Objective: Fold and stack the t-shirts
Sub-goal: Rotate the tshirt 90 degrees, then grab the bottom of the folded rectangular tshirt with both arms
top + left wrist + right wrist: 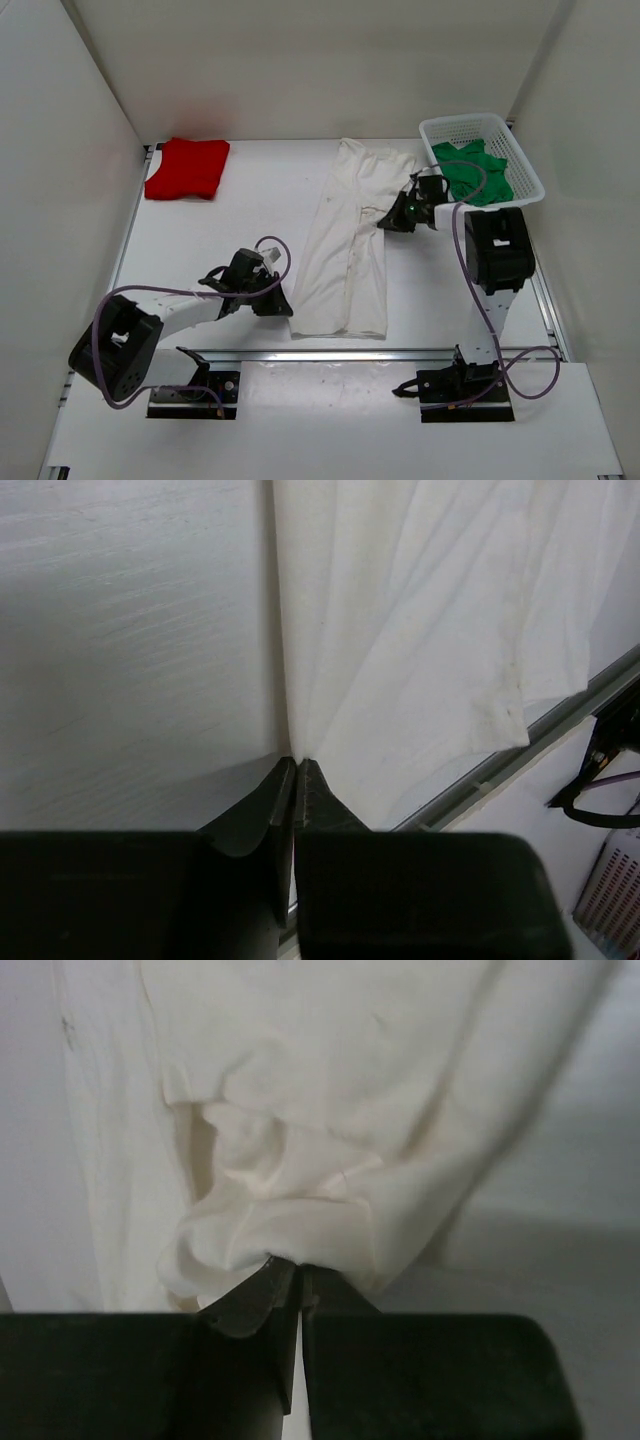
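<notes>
Left gripper (297,763) jaws together, nipping the left edge of the white t-shirt (352,262) near its bottom hem. Right gripper (298,1266) clamped on a bunched fold at the same shirt's right side. The shirt lies lengthwise mid-table (240,215), partly folded narrow. Red t-shirt (187,167) folded at far left corner. Green t-shirt (478,178) heaped in the white mesh basket (528,172), far right.

The basket (466,121) partly hides the green t-shirt (495,186).
</notes>
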